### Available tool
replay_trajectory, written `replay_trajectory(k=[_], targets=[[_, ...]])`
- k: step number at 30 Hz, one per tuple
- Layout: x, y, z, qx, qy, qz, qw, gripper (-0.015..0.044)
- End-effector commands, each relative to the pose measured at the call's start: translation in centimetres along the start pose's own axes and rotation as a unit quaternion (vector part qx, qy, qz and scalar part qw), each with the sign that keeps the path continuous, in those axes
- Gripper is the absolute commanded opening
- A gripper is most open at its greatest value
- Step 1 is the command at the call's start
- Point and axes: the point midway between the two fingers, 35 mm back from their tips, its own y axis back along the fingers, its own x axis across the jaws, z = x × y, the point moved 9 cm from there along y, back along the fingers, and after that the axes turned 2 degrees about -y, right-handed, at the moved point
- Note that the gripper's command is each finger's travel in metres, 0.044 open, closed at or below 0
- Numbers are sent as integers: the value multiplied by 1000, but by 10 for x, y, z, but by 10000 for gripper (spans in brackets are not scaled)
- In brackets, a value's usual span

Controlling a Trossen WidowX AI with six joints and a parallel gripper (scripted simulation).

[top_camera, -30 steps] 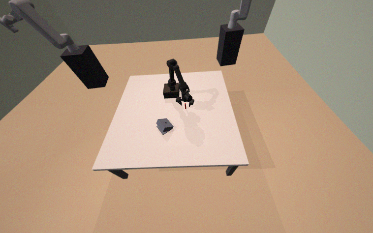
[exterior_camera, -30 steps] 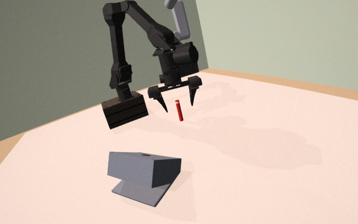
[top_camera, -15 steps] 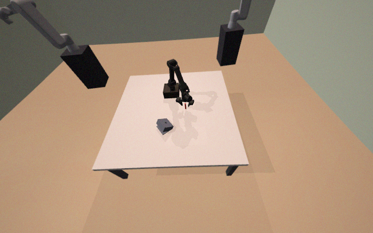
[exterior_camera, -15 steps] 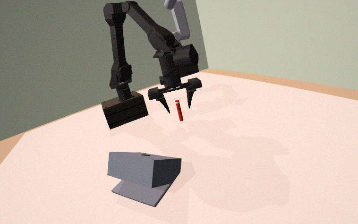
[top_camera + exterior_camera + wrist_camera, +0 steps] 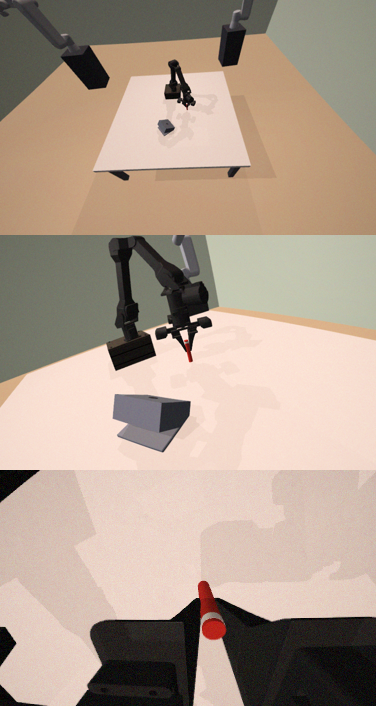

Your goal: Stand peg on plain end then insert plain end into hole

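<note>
The red peg (image 5: 186, 107) (image 5: 189, 357) (image 5: 214, 630) stands upright on the table, with its white-banded end up and its plain end down. My gripper (image 5: 188, 349) (image 5: 206, 602) is shut on the peg around its middle, with one finger on each side and the banded top showing above the fingertips. The grey sloped panel (image 5: 163, 127) (image 5: 137, 410) stands apart from the peg, nearer to the exterior view. Its hole (image 5: 167, 123) (image 5: 153, 397) is dark and shows no peg in it. The panel is out of the wrist view.
The arm's dark base block (image 5: 172, 92) (image 5: 133, 351) stands on the white table (image 5: 210, 144) (image 5: 304, 390) behind the peg. Two black pedestals (image 5: 86, 67) (image 5: 231, 45) with grey arms stand beyond the table. Arm shadows fall around the peg and panel.
</note>
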Motion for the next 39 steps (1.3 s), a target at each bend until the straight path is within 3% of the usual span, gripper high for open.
replay_trajectory(k=[1,6,21,39], targets=[[0,0,0,0,0,0,1000,0],[-1,8,-1,0,0,0,1000,0],[-1,79,-3,-5,-3,1,1000,0],[-2,83,-36,62,-59,18,996,0]])
